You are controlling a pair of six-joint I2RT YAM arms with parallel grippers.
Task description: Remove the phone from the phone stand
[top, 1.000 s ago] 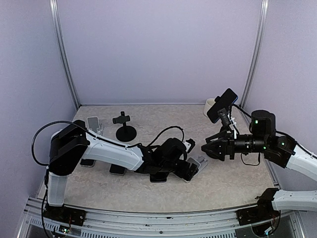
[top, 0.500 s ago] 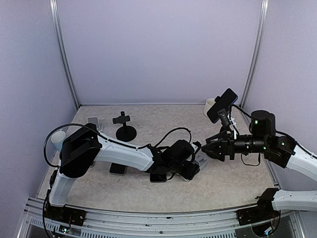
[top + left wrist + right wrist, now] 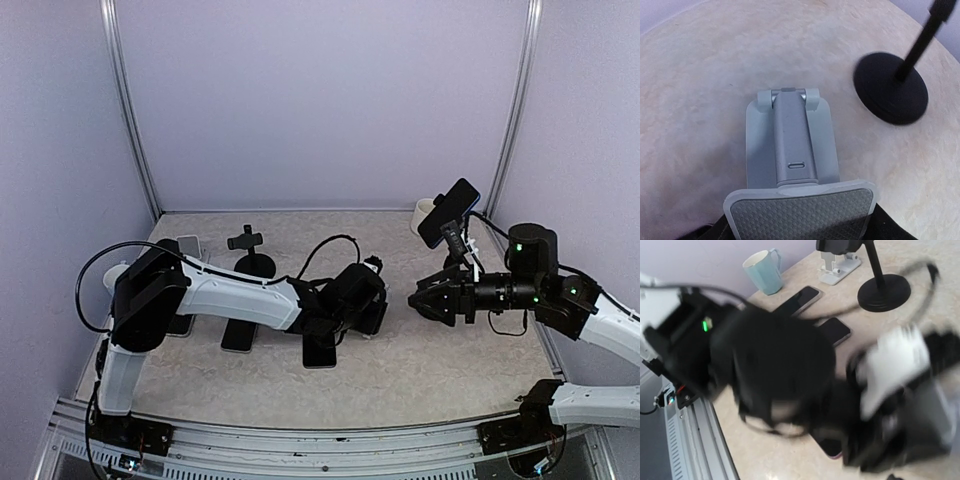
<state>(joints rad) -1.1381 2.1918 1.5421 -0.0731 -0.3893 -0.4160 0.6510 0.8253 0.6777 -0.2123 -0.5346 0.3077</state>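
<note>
My left gripper point(image 3: 366, 312) sits low over a grey stand point(image 3: 790, 145); I cannot tell whether it has clamped it. The right gripper point(image 3: 415, 299) is spread and empty. The phone point(image 3: 449, 212) sits on its phone stand point(image 3: 455, 243) at the desk's point(image 3: 430, 365) right rear, long axis slanting up to the right. The right wrist view is blurred. Over the last second the left arm has moved toward the back of the desk, covering the grey stand from above.

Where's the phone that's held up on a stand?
In the overhead view, the black phone sits raised at the back right of the table, next to a white cup and just beyond the right arm's tool.
</note>
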